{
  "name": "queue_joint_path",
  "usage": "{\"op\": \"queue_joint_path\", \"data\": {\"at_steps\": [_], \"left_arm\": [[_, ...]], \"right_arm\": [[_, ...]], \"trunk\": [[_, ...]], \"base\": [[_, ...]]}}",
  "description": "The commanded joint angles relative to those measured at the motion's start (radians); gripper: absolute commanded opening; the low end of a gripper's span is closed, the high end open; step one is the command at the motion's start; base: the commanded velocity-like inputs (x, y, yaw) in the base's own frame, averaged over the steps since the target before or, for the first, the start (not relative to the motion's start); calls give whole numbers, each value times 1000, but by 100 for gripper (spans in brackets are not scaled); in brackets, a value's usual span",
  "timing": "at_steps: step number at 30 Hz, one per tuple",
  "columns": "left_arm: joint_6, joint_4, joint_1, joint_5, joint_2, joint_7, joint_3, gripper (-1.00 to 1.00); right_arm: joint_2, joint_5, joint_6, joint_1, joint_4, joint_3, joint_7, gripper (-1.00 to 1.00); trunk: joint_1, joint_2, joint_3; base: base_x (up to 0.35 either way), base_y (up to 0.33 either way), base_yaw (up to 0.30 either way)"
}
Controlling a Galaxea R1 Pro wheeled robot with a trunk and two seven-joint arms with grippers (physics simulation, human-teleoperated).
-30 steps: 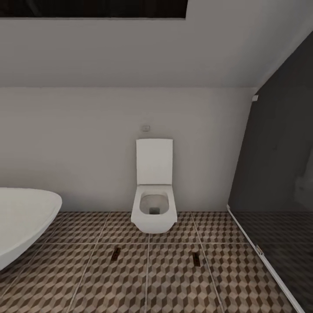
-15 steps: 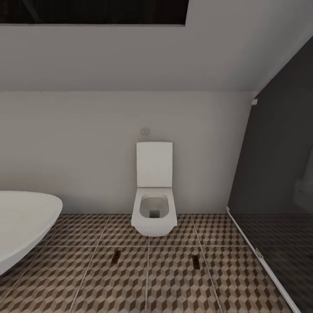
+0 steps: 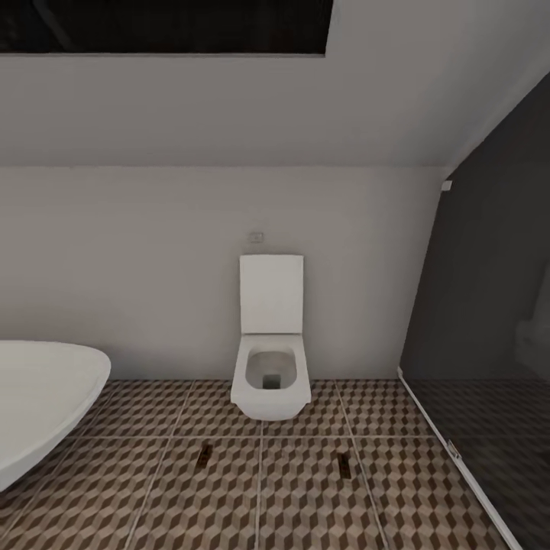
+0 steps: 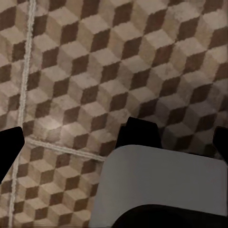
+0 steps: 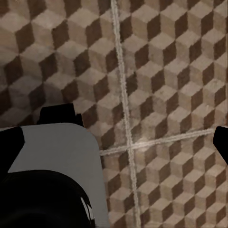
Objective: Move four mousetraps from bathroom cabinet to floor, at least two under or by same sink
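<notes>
The bathroom floor (image 3: pixel 305 504) is laid in large square tiles printed with brown, beige and cream cubes, split by pale grout lines. Two small dark, flat things (image 3: pixel 203 456) lie on it in front of the toilet (image 3: pixel 270 374), one left and one right (image 3: pixel 344 465), well apart; they are too small to name. The white toilet hangs on the far wall, lid up. A white bathtub (image 3: pixel 38 405) rim juts in at the near left, and a dark glass partition (image 3: pixel 489 321) closes the right side, its base rail running toward the near right. Between tub and rail the tiles lie open.

In each wrist view, black finger tips sit far apart at the picture's edges over bare tile: left gripper (image 4: pixel 114 145) and right gripper (image 5: pixel 118 137) are both released, holding nothing.
</notes>
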Motion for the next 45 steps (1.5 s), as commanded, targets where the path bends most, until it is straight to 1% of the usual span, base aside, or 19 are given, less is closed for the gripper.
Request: {"op": "queue_joint_path", "data": {"at_steps": [1,10,26,45], "left_arm": [[4,0,2,-10,-2,2,8,100],[4,0,11,-11,-8,2,8,100],[0,0,12,-13,-18,1,8,100],[-16,0,17,-13,-22,1,8,100]], "right_arm": [[1,-10,-8,0,3,8,0,100],[5,-10,-33,5,3,8,0,100],[5,-10,-39,6,3,8,1,100],[4,-6,-39,6,4,8,36,100]], "trunk": [[-4,7,2],[-39,70,30],[-100,182,81],[-173,315,140]], "base": [[0,0,0],[0,0,0],[0,0,0],[0,0,0]]}}
